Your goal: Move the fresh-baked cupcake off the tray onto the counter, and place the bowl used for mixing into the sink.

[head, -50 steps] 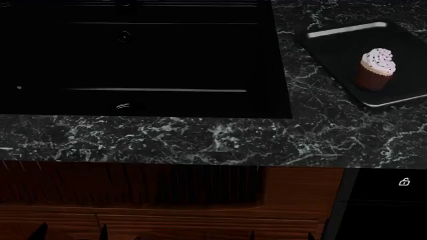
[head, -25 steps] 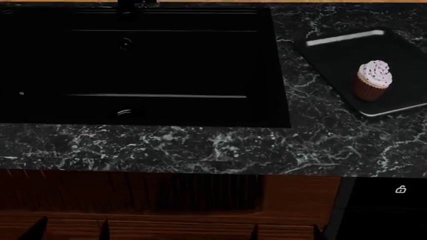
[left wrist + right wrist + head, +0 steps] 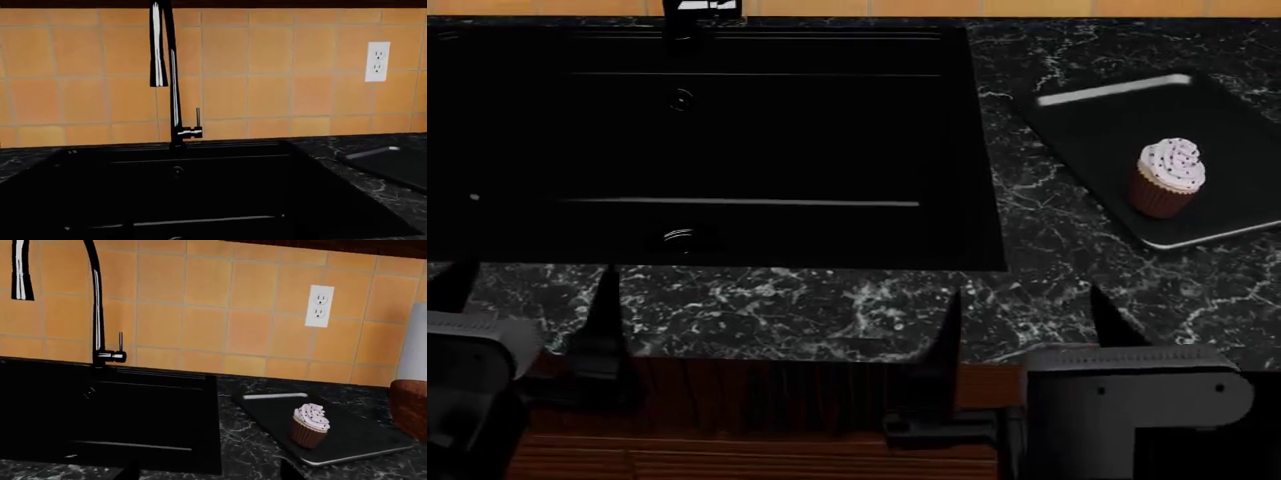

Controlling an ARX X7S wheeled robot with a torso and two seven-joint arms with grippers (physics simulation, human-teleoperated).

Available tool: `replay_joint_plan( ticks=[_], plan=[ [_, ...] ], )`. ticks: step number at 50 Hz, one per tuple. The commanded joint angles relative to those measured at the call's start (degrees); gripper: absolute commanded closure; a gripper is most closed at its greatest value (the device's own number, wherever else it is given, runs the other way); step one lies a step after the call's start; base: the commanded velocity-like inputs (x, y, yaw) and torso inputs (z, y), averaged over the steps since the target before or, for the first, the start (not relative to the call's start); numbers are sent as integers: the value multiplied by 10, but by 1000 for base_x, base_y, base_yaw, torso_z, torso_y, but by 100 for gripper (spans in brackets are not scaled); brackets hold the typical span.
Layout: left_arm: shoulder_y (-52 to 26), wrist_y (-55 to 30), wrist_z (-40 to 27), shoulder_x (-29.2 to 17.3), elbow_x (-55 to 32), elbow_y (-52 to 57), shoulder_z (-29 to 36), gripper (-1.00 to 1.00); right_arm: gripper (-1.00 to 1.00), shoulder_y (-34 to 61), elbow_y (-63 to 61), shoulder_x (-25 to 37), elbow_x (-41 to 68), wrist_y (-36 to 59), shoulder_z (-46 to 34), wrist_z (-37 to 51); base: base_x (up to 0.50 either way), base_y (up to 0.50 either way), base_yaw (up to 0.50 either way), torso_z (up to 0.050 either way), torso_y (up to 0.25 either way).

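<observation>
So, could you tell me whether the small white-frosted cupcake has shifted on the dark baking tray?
No: the cupcake keeps its spot near the tray's front rim; only the camera moved.

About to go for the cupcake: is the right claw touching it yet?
Apart. In the head view the right claw sits at the counter's near edge, with bare marble between it and the cupcake on the tray.

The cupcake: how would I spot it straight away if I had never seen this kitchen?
Find the big black sink set in the dark marbled counter. To its right lies a flat dark tray with a shiny rim. The cupcake stands on that tray, the only thing on it: white swirled frosting over a ridged brown wrapper.
</observation>
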Motion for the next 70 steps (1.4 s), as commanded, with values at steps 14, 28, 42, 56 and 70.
replay_joint_plan(
  ticks=[14, 28, 42, 56, 70],
  plan=[
    [-33, -3, -19, -15, 13, -19, 28, -100, -100, 42, 1, 7, 15, 43, -4, 5, 0, 0, 0, 32, 0],
    [-35, 2, -25, -21, 16, -23, 40, -100, -100, 46, -12, 5, 22, 65, 10, 22, 244, -123, 0, 0, 0],
    [-38, -3, -36, -25, 21, -25, 49, -100, -100, 40, -19, 10, 32, 63, 22, 27, 144, -429, 0, 0, 0],
    [-37, -4, -43, -28, 18, -22, 50, -100, -100, 33, -36, 14, 38, 69, 31, 37, 116, -480, 0, 0, 0],
    [-39, -2, -48, -31, 16, -26, 54, -100, -100, 30, -28, 18, 44, 61, 35, 39, 55, -485, 0, 0, 0]
  ],
)
